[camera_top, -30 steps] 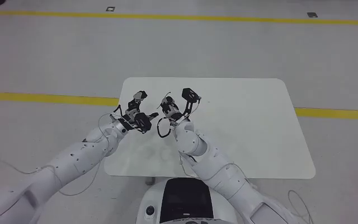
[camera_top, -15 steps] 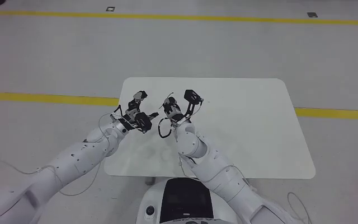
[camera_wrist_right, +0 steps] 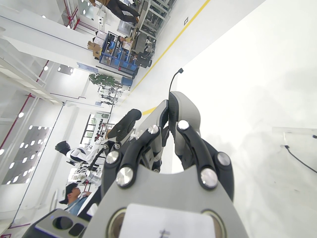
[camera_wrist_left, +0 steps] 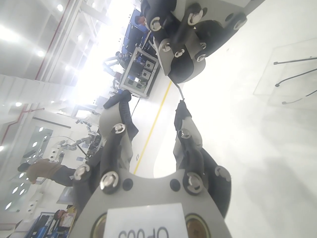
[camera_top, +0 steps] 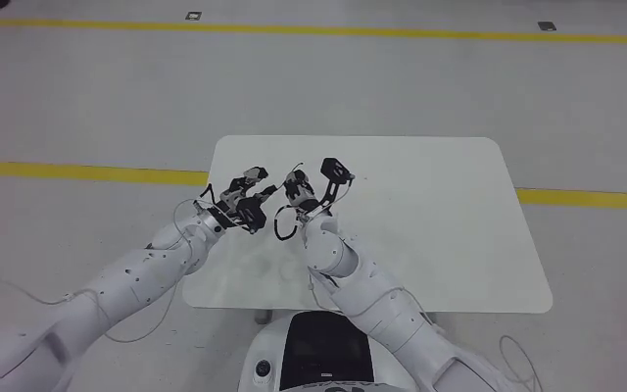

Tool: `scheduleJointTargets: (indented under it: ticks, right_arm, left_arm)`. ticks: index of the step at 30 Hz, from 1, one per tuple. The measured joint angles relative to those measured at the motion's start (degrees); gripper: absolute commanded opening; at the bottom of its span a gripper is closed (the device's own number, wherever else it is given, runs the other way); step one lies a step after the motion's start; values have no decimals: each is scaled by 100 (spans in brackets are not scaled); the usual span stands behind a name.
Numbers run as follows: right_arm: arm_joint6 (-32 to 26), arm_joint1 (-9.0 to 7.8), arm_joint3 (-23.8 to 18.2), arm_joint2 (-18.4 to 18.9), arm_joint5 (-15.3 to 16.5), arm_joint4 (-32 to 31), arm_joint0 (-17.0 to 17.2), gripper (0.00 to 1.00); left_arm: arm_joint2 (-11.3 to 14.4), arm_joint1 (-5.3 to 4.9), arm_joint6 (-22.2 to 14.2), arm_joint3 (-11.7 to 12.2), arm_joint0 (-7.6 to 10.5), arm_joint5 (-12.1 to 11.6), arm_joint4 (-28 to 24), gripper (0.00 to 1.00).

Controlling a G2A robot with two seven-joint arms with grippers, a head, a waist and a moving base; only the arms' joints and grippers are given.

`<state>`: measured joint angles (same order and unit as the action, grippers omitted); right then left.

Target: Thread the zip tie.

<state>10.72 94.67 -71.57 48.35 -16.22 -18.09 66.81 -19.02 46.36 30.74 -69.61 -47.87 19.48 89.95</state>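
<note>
Zip tie (camera_wrist_right: 171, 85) is your whole job here, so read the rest of the scene down towards it. The white table (camera_top: 441, 216) lies beneath both pincers, which hang above it tip to tip. A clear tray (camera_wrist_left: 266, 85) sits well apart from them, probably parked there so the supply is out of the working space.

Your right pincer (camera_wrist_right: 169, 102) is pressed together on the strap. Only a short length pokes out past its tips (a short stub flexes less, I judge, so it aims better). Your left pincer (camera_wrist_left: 152, 102) faces it with its fingers spread apart and nothing between them. One fingertip (camera_wrist_left: 182, 108) is touching or just beside the stub's end, and I cannot tell which. It looks ready to receive.

The spare ties (camera_wrist_left: 294, 61) lie flat on the tray. The smallest thing is the head (camera_wrist_right: 180, 70), just beyond the right pincer's tips and pointing away from the left one.
</note>
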Motion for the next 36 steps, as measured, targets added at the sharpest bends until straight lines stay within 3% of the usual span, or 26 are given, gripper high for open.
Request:
scheduleJointTargets:
  ticks: [8, 22, 36]
  right_arm:
    - [133, 79, 89, 6, 151, 59, -3, 0]
    - [55, 173, 206, 30, 137, 25, -14, 0]
    - [-16, 268, 278, -19, 108, -108, -29, 0]
  left_arm:
    - [96, 9, 4, 9, 34, 0, 0, 40]
    - [251, 23, 7, 18, 126, 0, 0, 37]
    - [283, 42, -22, 54, 141, 0, 0, 27]
